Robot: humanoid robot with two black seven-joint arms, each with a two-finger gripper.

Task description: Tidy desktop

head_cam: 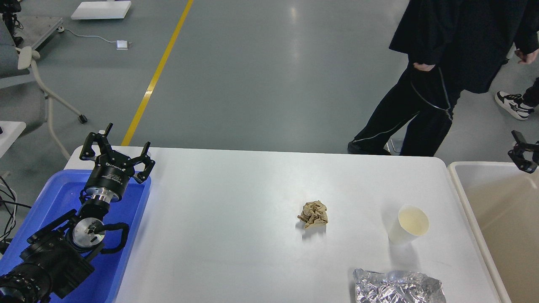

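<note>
Lying nearest on the desktop (236, 235) is a crumpled sheet of silver foil (398, 287) at the near right edge, partly cut off by the bottom of the view. Beyond it stands a white paper cup (408, 224), upright and leaning slightly, and to its left, well apart, rests a brown crumpled paper ball (313, 214) near the middle of the white surface. At the left side a blue tray (50, 198) overlaps the desktop's left end, and the left arm rises over it; the left gripper (117, 155) hangs above the tray's far edge with its two fingers spread wide, holding nothing and touching nothing. On the right, a beige-white bin (467, 198) stands just beside the desktop's right edge, and the right gripper (523, 155) shows above it at the frame's border, small and dark, so whether it is spread or closed I cannot tell. The desktop itself fills the centre of the view, its far rounded corners meeting a grey floor (261, 75). Farther off, a yellow floor line (158, 73) runs diagonally, a person in black clothes (446, 63) stands beyond the far right corner, and a chair (29, 80) sits at far left.
</note>
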